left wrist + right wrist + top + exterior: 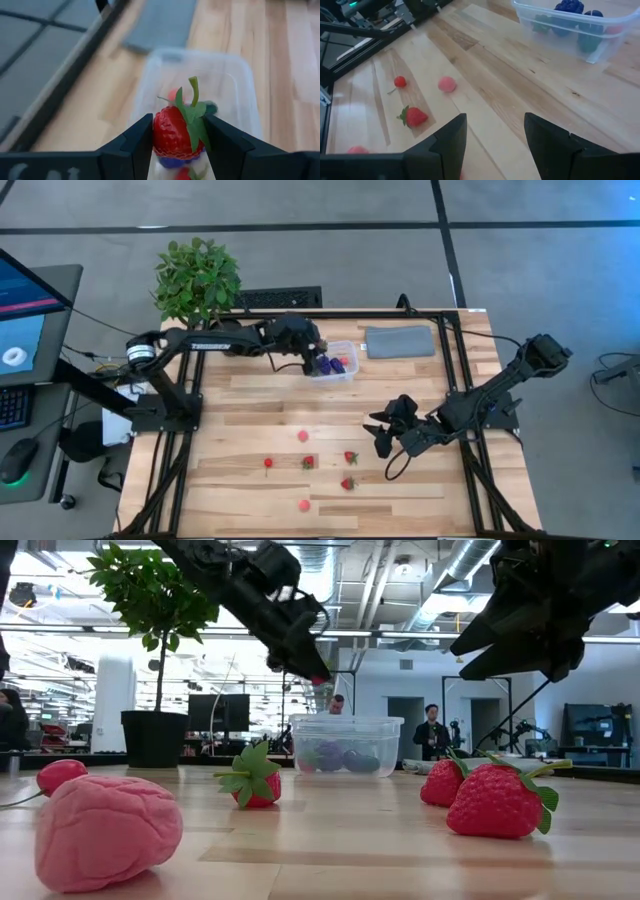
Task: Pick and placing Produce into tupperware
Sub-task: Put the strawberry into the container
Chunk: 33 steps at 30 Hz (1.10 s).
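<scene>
Your left tool (177, 145) is clenched on a strawberry (176, 134), stalk upward, and it hangs directly over the tupperware (348, 372) at the bench's 12 o'clock edge. From the wrist view the open box lies straight below the berry, with purple pieces (568, 7) already inside, so the drop looks like a plain release. Your right tool (388, 430) waits released at about 3 o'clock, nearer the loose produce (348, 458) lying toward 6 o'clock.

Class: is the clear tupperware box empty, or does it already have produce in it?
Not empty. The tupperware already holds purple pieces, and the left tool holds a strawberry above it.
</scene>
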Each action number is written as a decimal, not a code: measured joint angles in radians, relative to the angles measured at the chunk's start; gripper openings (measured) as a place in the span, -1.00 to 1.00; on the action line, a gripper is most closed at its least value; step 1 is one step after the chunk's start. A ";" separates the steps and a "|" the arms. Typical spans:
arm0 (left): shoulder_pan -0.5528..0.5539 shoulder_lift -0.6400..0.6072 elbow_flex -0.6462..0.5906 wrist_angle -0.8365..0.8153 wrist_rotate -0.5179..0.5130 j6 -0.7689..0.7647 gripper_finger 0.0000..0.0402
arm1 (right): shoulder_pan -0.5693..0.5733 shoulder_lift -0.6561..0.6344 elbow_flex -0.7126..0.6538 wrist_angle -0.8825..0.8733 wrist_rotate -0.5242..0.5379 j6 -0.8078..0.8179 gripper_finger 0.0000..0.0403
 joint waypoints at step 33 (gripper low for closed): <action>0.030 0.078 -0.003 -0.089 0.019 0.025 -0.26 | -0.013 0.000 -0.001 -0.023 0.028 0.027 0.10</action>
